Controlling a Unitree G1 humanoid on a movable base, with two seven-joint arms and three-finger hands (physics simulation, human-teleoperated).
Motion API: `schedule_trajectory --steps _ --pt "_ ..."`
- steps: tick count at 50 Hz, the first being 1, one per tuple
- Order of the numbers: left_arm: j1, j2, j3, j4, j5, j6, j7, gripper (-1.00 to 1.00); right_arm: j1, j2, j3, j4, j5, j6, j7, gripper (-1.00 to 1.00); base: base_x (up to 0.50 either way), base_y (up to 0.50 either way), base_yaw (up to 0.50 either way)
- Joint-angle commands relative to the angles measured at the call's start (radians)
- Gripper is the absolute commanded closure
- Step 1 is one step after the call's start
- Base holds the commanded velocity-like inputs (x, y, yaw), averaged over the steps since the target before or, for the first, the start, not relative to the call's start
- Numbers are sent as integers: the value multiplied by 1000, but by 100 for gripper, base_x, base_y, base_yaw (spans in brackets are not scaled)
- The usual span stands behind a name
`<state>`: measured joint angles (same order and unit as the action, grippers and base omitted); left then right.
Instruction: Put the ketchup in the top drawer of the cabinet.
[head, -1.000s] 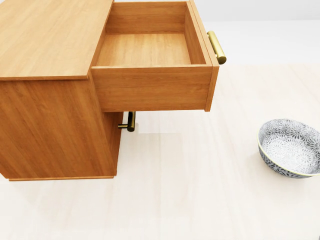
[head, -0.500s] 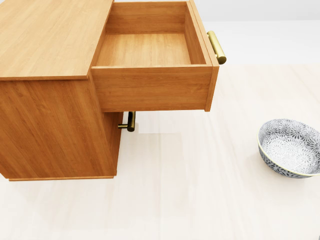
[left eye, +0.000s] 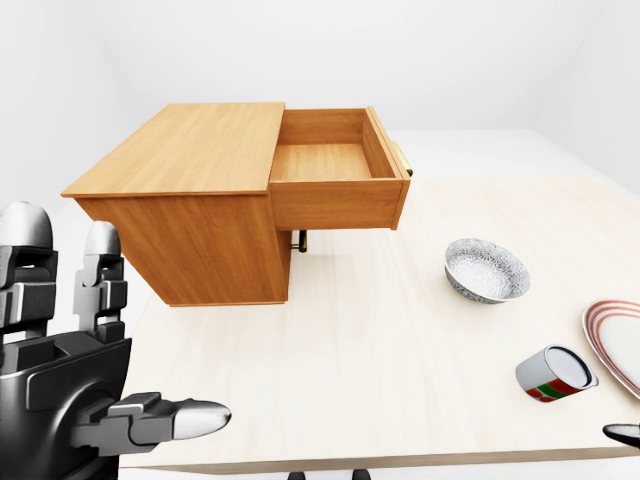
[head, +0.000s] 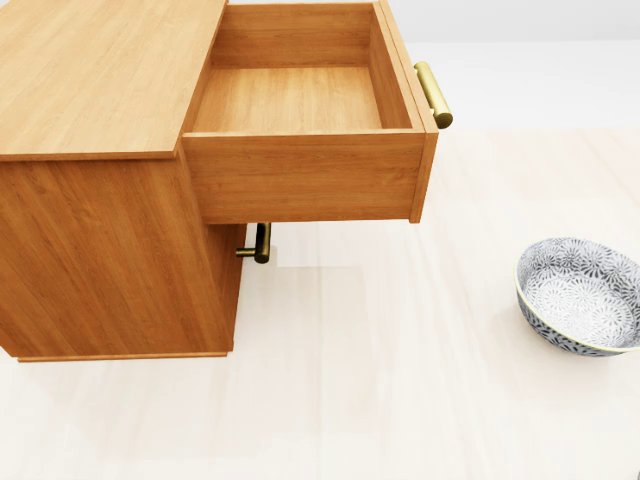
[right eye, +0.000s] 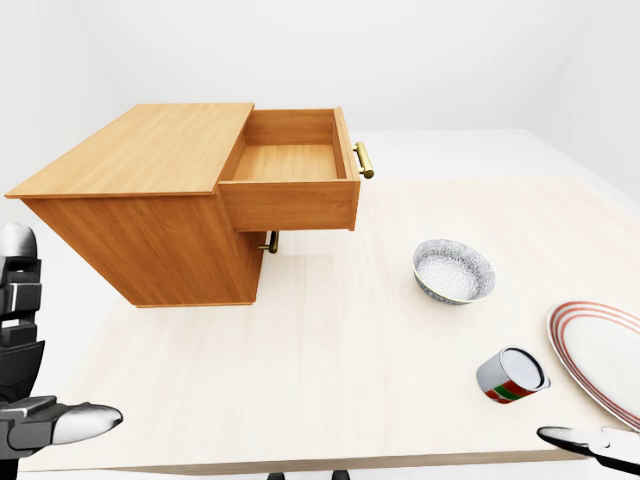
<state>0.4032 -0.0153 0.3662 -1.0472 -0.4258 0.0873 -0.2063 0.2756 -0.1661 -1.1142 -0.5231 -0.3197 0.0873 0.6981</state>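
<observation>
Right-eye view shows the ketchup (right eye: 512, 375), a small red, white and green can lying on its side on the pale table (right eye: 350, 360), just above and to the left of the right hand (right eye: 590, 443), of which only dark fingertips enter at the bottom right corner. Whether that hand is spread or closed I cannot tell; it holds nothing visible. The can's long axis runs up and to the right, its open grey end turned away from the hand toward the striped plate (right eye: 600, 355) just beside it. The left hand (left eye: 75, 390), best seen in the left-eye view, has its fingers spread upright, empty, and sits well apart from the can across the table, so the right hand is clearly the nearer. The top drawer (right eye: 290, 165) of the wooden cabinet (right eye: 150, 220) stands pulled out and empty, far up and left of the right hand, beyond the patterned bowl (right eye: 455, 270)
</observation>
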Motion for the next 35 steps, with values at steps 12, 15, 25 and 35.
schedule_trajectory --steps 12,15,25,35 --pt "9 2 -5 0 1 0 4 -100 -32 -62 136 175 -87 0 0 -100 0 0 0" --pt "6 -3 -5 0 8 0 -1 -100 -39 -69 158 180 -100 0 0 -100 0 0 0" --pt "6 8 -4 0 -2 0 12 -100 -49 -98 170 213 -93 0 0 -100 0 0 0" --pt "13 3 -10 0 6 0 6 -100 -46 -110 200 305 -108 0 0 -100 0 0 0"
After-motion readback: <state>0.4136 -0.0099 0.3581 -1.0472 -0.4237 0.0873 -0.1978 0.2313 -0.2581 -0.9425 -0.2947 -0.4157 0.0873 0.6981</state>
